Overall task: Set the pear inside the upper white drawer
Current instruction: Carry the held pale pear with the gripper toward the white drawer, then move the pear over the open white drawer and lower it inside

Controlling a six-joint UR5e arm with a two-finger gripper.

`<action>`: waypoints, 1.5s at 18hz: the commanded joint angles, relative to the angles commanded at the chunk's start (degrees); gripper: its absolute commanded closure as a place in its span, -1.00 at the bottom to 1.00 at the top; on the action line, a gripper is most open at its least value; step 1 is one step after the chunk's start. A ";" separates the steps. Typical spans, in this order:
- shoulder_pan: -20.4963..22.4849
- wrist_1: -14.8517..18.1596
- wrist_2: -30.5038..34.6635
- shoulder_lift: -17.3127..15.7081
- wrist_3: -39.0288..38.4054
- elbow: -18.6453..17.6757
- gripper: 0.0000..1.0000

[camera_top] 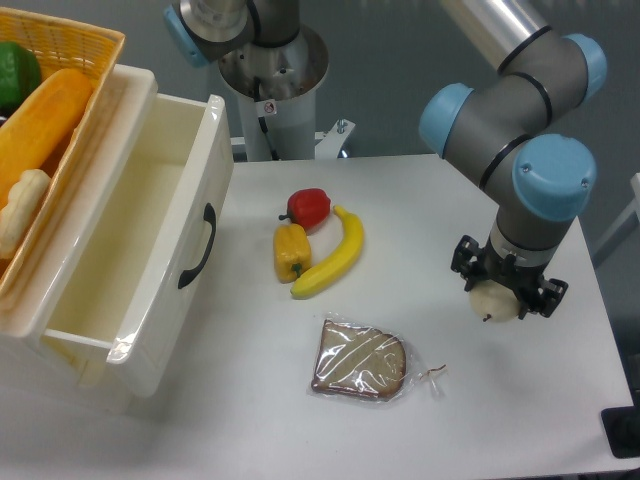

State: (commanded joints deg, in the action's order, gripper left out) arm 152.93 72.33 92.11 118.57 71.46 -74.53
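Camera view: gripper (pixel 506 287) clamped on pear (pixel 494 302), fingers either side, fruit hanging below wrist at right side of table (pixel 480 420), apparently clear of surface. Grasp from above leaves underside free for lowering into box. Upper white drawer (pixel 120 230) pulled open at far left, cavity bare, handle facing table. Banana (pixel 335 255), yellow pepper (pixel 290 250), red pepper (pixel 310 207), wrapped bread (pixel 360 360) lie between. Judgement: carry needs height over these.
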 joint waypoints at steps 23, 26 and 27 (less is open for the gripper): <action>-14.49 0.35 -9.31 -20.30 -5.36 -5.36 0.65; -18.44 0.35 -10.28 -22.50 -7.64 -7.38 0.65; -19.59 0.35 -10.98 -22.85 -7.65 -7.73 0.65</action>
State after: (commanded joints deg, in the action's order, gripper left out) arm 133.34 72.69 81.13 95.72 63.81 -82.26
